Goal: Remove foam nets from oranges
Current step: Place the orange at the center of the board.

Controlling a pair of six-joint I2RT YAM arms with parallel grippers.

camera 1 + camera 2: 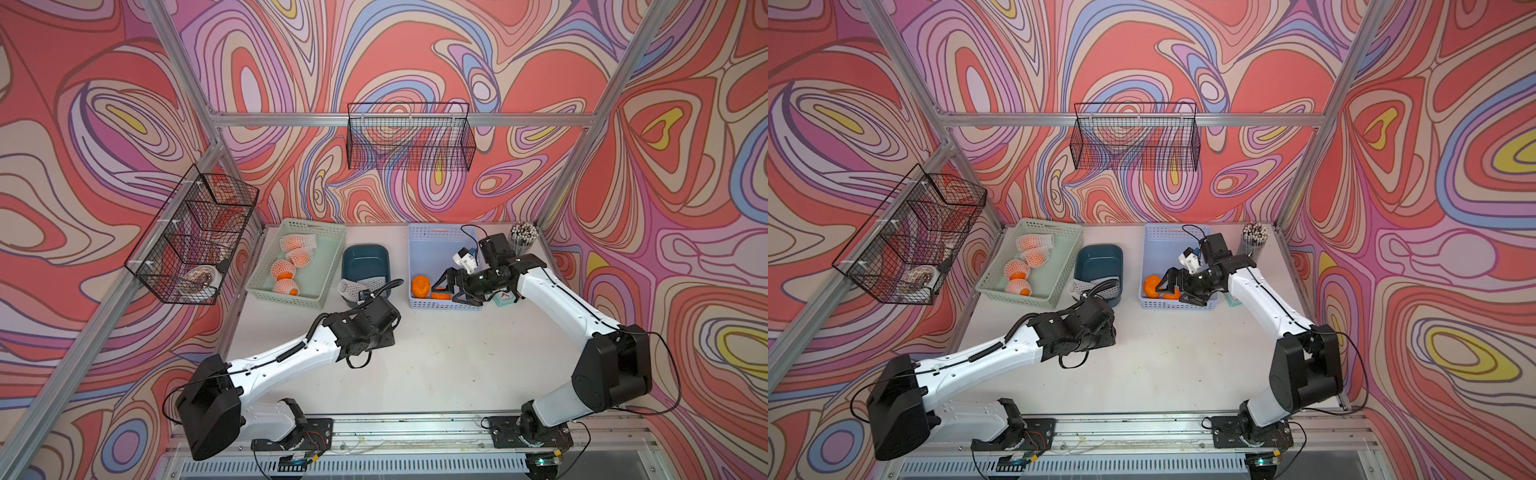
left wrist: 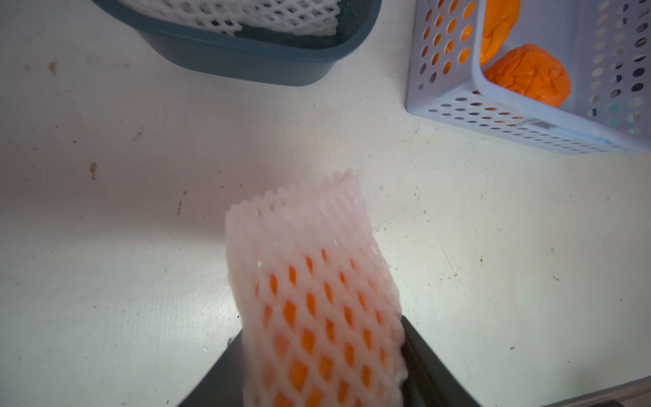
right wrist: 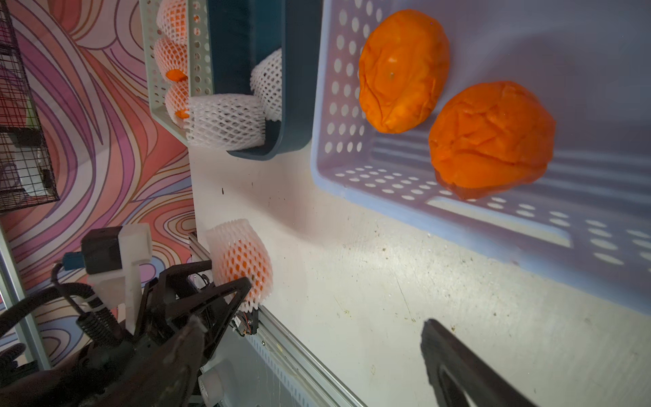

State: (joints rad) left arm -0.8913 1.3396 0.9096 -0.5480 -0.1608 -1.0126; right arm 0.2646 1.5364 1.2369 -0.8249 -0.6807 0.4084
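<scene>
"Two bare oranges (image 3: pixel 403 70) are seen in the blue basket (image 1: pixel 432 253), lying just beside each other at its near end. How much is left to be stripped?"

"Five fruits, it would seem. One netted orange (image 2: pixel 317 310) is held in the left jaws, which are closed on it through the foam, above the bare bench (image 1: pixel 436 361) just in front of the teal tub (image 1: pixel 365 257). Four more wrapped oranges (image 1: pixel 282 268) are counted in the green basket (image 1: pixel 320 257). The count is made less sure by their lying against one another."

"And the nets that have been taken off?"

"Empty nets (image 3: pixel 225 119) are found in the teal tub. Two can be made out in the right wrist view, one of them draped over the near rim. That agrees with the two bare fruits."

"What is shown of the right jaws?"

"They are spread wide and nothing is held between them. They are hung over the near end of the blue basket, close to the bare oranges. No hold on any net has been taken by them."

"Can the step in hand be judged?"

"A third orange is judged to be offered up for stripping. The free end of its net (image 2: pixel 299 197) is seen to stand out empty beyond the fruit, away from the left jaws. That end would have to be gripped by the right jaws and drawn off. Less than a third of the work is judged done."
</scene>
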